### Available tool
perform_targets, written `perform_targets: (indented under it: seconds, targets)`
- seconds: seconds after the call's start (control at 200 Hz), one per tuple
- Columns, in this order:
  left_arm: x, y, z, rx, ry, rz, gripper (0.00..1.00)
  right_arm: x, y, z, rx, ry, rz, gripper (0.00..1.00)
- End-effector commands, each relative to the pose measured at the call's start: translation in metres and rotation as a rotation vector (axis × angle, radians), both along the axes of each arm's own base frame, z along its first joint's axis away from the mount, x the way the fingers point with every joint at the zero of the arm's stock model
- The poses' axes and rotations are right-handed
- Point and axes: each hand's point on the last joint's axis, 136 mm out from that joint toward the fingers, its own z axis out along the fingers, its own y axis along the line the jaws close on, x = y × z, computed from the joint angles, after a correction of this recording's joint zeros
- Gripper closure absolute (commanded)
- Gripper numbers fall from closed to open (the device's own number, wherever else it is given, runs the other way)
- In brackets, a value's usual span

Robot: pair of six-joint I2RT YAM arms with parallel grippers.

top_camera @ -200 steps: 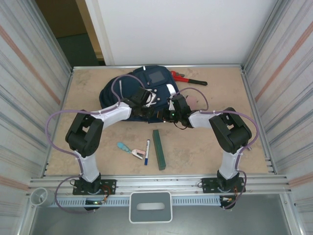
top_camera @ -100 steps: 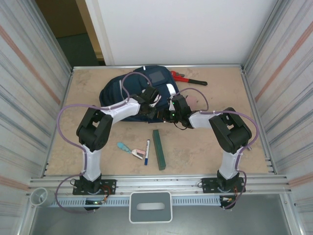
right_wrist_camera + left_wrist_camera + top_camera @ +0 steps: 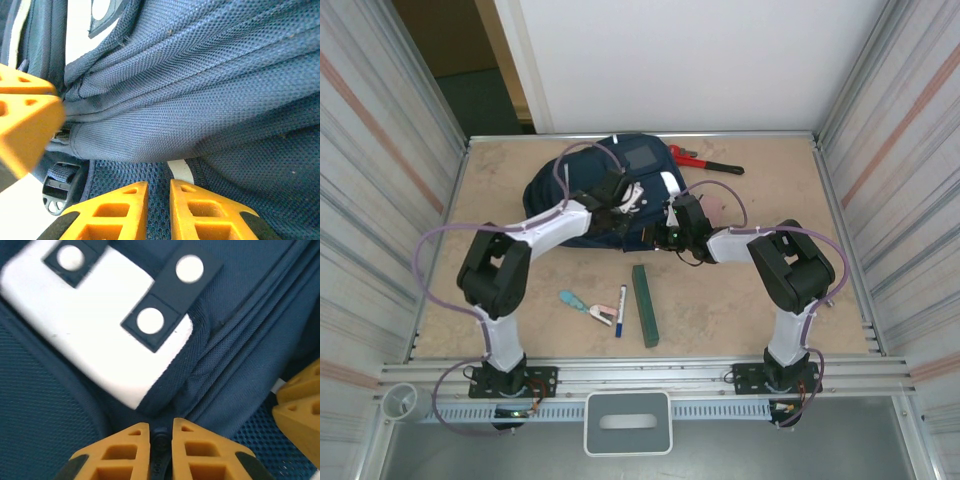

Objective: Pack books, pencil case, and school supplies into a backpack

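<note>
Navy blue fabric backpack (image 3: 575, 195) lies at upper centre of the overhead view, on the far half of the tan table (image 3: 750, 300). That view alone records the loose items. A slim dark green bar (image 3: 644, 305), a white marker pen with blue cap (image 3: 621, 310) and a small teal-and-pink stapler-like item (image 3: 582, 303) rest on the table just below centre, apart from the bag. A red-handled tool (image 3: 705, 161) lies beside the bag's upper right.

Left wrist view adds detail: a white patch (image 3: 95, 345) with dark squares and round white studs fills the upper left. The left gripper (image 3: 160, 452) sits at the bottom edge, its yellow fingers pressed nearly together on a dark bit of the bag at a seam. The right gripper's fingers (image 3: 300, 405) show at the right edge.

Right wrist view shows folds of blue weave, a mesh panel and a black plastic buckle (image 3: 60, 187) at lower left. The right gripper (image 3: 159, 212) is at the bottom, fingers drawn close with mesh in the slit; whether it pinches cannot be told.

Bag interior is hidden; contents cannot be told. Both grippers meet at the bag's lower right edge (image 3: 650, 225).
</note>
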Motion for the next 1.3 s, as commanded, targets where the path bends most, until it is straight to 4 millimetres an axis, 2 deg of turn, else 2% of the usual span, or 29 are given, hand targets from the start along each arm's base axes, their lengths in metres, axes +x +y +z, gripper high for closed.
perform_targets:
  seconds: [0.0,0.13,0.291,0.596,0.882,1.297]
  targets:
    - [0.001,-0.004,0.035,-0.196,-0.053,-0.019,1.00,-0.019,-0.022,-0.027,-0.071,0.107,-0.024,0.82]
    - [-0.008,0.003,0.030,-0.275,-0.025,-0.032,1.00,-0.018,-0.023,-0.027,-0.071,0.108,-0.027,0.82]
    - [-0.013,0.023,0.015,-0.266,0.013,0.019,1.00,-0.016,-0.023,-0.025,-0.071,0.105,-0.026,0.81]
    - [-0.021,0.043,-0.013,-0.289,0.126,0.149,1.00,-0.017,-0.023,-0.029,-0.075,0.113,-0.027,0.80]
    - [-0.033,0.037,-0.020,-0.395,0.201,0.157,0.96,-0.019,-0.021,-0.036,-0.073,0.125,-0.025,0.80]
    - [-0.026,0.029,-0.023,-0.445,0.225,0.145,0.83,-0.022,-0.021,-0.038,-0.076,0.128,-0.023,0.79]
